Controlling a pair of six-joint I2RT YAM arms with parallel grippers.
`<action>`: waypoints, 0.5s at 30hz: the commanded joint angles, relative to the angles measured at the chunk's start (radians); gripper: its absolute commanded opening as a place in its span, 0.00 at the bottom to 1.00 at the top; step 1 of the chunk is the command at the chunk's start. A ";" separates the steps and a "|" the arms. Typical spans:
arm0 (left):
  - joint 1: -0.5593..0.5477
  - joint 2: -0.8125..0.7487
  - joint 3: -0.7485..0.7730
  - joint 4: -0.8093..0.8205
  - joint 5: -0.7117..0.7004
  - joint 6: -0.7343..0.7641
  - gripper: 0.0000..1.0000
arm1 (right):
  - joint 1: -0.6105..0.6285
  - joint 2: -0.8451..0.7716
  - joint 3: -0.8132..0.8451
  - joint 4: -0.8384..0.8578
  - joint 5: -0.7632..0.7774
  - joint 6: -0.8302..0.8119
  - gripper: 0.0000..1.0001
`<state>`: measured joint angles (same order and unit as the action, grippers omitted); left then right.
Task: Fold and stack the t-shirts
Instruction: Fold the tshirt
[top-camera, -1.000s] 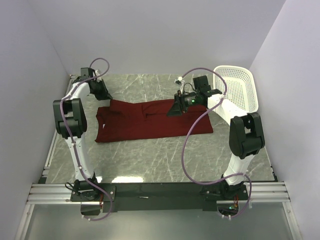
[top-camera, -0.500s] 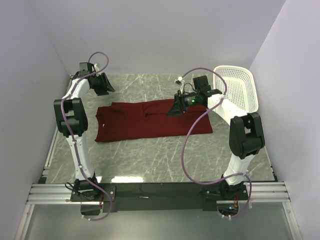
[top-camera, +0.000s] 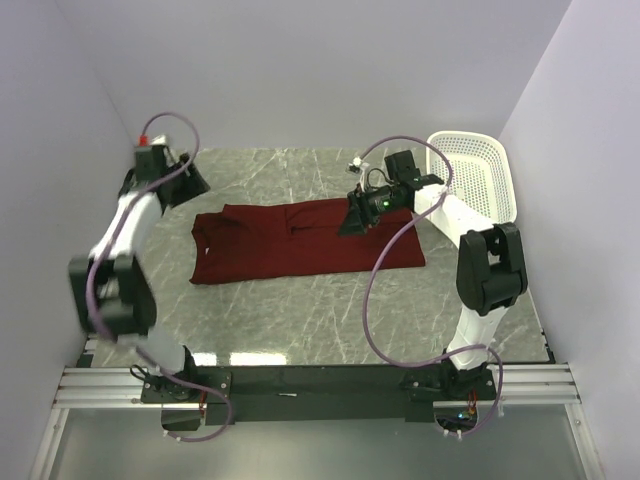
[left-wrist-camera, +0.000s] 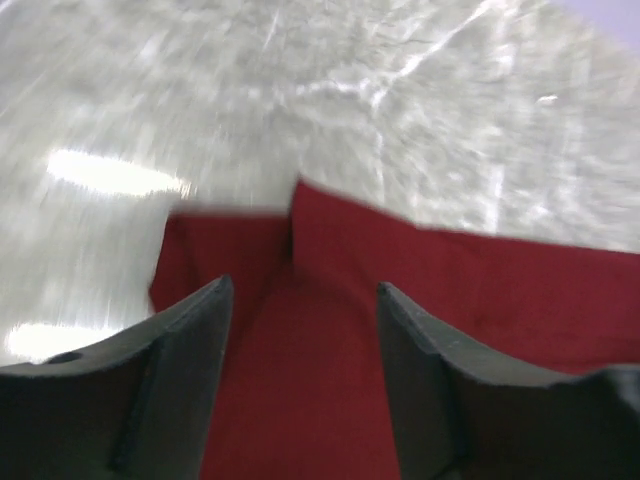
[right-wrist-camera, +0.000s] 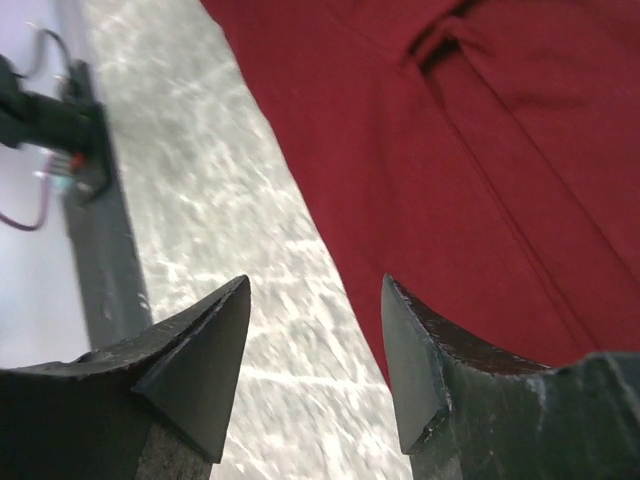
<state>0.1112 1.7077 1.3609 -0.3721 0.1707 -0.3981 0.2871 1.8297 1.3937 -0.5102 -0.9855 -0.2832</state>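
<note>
Maroon t-shirt (top-camera: 300, 243) spread flat, under right gripper (top-camera: 351, 222), near left gripper (left-wrist-camera: 303, 288)

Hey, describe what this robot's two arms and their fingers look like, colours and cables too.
Both the left arm and right arm have white links with bulky black joint housings; a lilac cable loops along each. The fingers are dark grey tapering wedges. A small green light glows on the right wrist.

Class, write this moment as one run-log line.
maroon t-shirt: flat on table | left jaws: open, empty | right jaws: open, empty
</note>
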 joint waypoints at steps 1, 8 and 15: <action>0.044 -0.268 -0.236 0.062 -0.056 -0.137 0.67 | -0.009 -0.032 0.074 -0.192 0.123 -0.183 0.65; 0.150 -0.716 -0.758 -0.036 0.075 -0.482 0.71 | -0.031 -0.373 -0.279 -0.281 0.358 -0.647 0.70; 0.150 -0.668 -0.809 -0.025 0.079 -0.596 0.67 | -0.080 -0.621 -0.518 -0.159 0.418 -0.791 0.72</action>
<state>0.2619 1.0035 0.5404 -0.4530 0.2184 -0.9028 0.2157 1.2587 0.9184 -0.7368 -0.6224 -0.9550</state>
